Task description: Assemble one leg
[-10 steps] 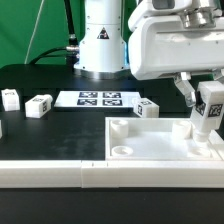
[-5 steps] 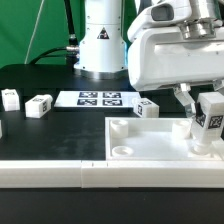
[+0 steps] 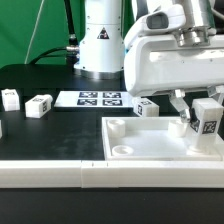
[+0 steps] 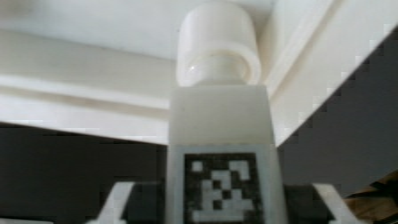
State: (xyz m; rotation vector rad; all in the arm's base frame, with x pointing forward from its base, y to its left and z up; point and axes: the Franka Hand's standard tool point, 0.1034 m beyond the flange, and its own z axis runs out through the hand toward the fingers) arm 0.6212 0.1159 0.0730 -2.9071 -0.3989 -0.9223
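My gripper point(image 3: 203, 112) is shut on a leg point(image 3: 207, 122), a small white block with a black-and-white tag, held tilted with its peg end on the near right corner of the white square panel point(image 3: 150, 152) at the exterior view's right. In the wrist view the leg point(image 4: 222, 130) runs out from between my gripper's point(image 4: 221, 205) fingers. Its rounded peg end points at the panel point(image 4: 71, 85). The leg touches the panel.
Four more legs lie on the black table: three at the exterior view's left point(image 3: 9, 98) point(image 3: 39, 105), one behind the panel point(image 3: 147, 107). The marker board point(image 3: 100, 98) lies at the back. A long white bar point(image 3: 50, 172) runs along the front.
My gripper has moved down with the leg and slightly to the exterior view's left, closer to the panel's corner. The panel has shifted slightly to the left; the other parts have not moved.
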